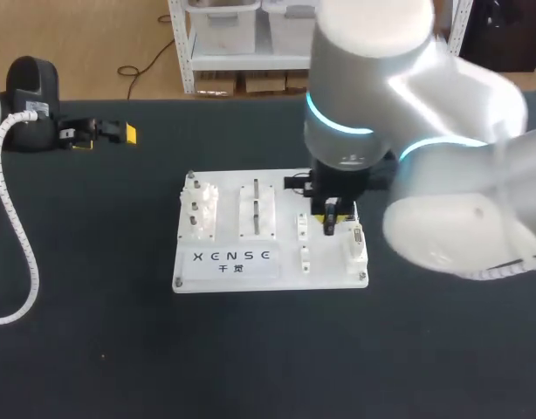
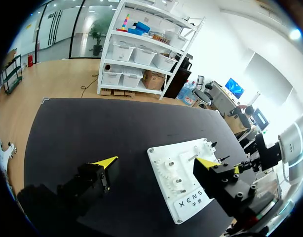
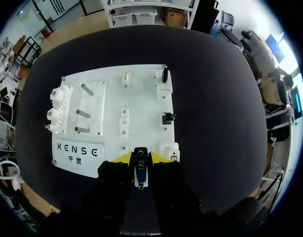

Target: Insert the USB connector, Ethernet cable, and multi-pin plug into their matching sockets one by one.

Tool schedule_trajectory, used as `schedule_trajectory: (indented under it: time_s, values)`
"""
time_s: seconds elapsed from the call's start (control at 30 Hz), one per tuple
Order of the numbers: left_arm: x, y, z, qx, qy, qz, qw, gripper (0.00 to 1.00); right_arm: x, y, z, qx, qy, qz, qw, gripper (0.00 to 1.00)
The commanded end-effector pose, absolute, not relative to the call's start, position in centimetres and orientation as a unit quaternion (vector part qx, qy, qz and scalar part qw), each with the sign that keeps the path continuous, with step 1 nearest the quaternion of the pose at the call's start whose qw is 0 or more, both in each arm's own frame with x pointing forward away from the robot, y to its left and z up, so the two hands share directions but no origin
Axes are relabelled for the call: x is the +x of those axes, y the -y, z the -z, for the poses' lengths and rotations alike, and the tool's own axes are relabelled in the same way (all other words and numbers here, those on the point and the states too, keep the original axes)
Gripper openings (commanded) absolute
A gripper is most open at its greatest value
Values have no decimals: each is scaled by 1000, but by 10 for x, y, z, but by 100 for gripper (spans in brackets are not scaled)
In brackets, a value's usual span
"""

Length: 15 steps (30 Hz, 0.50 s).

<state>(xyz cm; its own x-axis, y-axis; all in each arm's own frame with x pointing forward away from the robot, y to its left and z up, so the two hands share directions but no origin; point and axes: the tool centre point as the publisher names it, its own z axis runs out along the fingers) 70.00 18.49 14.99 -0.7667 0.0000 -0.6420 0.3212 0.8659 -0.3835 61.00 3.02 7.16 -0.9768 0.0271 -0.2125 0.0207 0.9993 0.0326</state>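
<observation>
**Head view:** Black desk [image 1: 120, 349] w/ a flat white rectangular fixture board [image 1: 242, 262] near its middle. The white-grey R arm [image 1: 443, 148], w/ lit cyan rings, comes in over the board's right half. The R tool [image 1: 331, 218] points down over that half, just beside a white socket block [image 1: 356, 244] at the board's right edge. Its fingers are closed on a small dark connector. The L tool [image 1: 104, 136] sits well apart from the board, beyond its far-left corner, yellow tips apart.

**Left wrist view:** The L tool [image 2: 156, 162] has its fingers spread wide, nothing btwn them. The board [image 2: 183, 197] lies on the desk [image 2: 92, 128] ahead of the tool, partly behind one finger. The R arm [image 2: 294, 148] stands at the board's right side.

**Right wrist view:** The R tool [image 3: 140, 158] is clamped on a small dark connector w/ a silver-blue end [image 3: 140, 173]. Both yellow-tipped fingers press it from opposite sides. The connector is at the board's [image 3: 141, 98] edge nearest the tool, just beside the socket block [image 3: 170, 149] and not in it. Whether it touches the board can't be told. Steel pegs [image 3: 82, 113] stand on the board's opposite half.
</observation>
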Motion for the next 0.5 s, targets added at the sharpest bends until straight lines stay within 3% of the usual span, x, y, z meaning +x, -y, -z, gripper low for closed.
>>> schedule_trajectory:
  time_s: [0.03, 0.5]
  values:
    - [700, -185, -150, 88, -908, 243, 330, 100, 602, -11, -79, 14, -993, -19, 118, 0]
    - [700, -185, -150, 88, -908, 243, 330, 100, 600, 11, -70, 23, -994, 3, 111, 0]
